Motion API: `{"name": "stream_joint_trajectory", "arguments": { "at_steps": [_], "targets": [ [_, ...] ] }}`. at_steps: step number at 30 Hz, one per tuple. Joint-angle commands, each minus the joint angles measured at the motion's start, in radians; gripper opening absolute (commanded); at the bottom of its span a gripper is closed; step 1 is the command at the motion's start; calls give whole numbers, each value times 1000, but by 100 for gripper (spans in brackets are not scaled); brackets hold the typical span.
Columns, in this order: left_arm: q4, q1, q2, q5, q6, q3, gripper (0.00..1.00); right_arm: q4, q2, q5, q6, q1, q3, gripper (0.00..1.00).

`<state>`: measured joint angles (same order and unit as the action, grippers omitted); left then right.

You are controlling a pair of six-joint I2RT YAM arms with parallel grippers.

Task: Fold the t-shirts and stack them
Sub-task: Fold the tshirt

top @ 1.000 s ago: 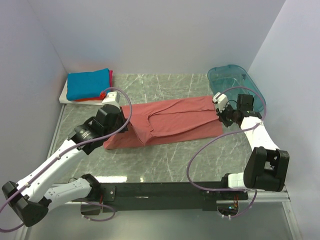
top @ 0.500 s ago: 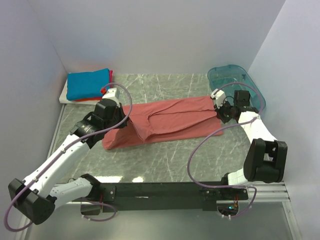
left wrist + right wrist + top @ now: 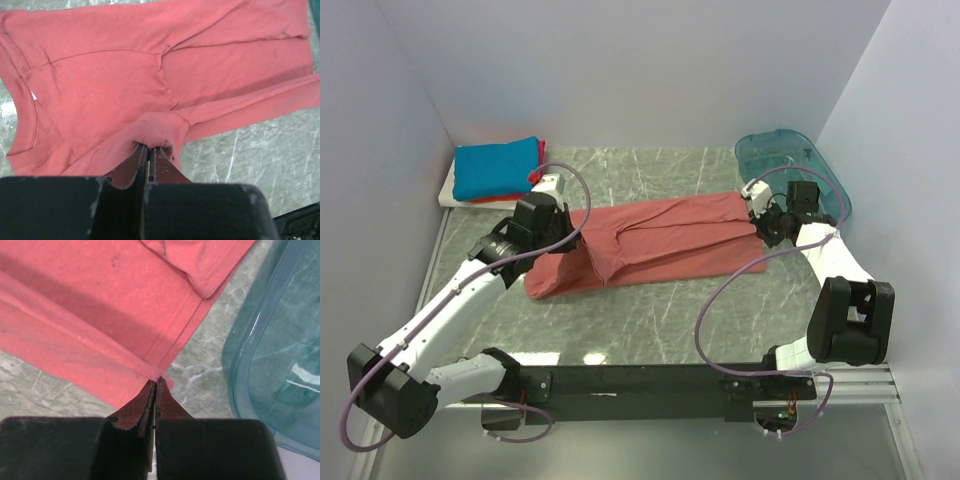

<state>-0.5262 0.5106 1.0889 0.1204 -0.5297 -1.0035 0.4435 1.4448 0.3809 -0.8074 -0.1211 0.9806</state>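
Salmon-pink t-shirt [image 3: 670,235] lengthwise left-right, collar left; left jaws pinch fold, right jaws pinch hem middle.

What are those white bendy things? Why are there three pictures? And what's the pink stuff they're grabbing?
Those are two robot arms bolted to a table. One picture comes from a camera up above. The other two come from little cameras on each arm's wrist, looking at its own fingers. The pink stuff is a t-shirt lying on the table. The left fingers are shut, pinching a bunched bit of it. The right fingers are shut on the middle of its hem. In the far left corner is a pile of folded shirts, blue on top. A see-through teal tub sits far right.
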Motion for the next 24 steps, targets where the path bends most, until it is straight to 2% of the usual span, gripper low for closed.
{"name": "stream_joint_trajectory", "arguments": {
  "at_steps": [1, 24],
  "targets": [
    [48, -11, 23, -27, 40, -50, 0, 8, -34, -37, 5, 5, -6, 0],
    [101, -63, 114, -51, 85, -107, 0, -25, -95, -88, 13, -5, -145, 0]
  ]
}}
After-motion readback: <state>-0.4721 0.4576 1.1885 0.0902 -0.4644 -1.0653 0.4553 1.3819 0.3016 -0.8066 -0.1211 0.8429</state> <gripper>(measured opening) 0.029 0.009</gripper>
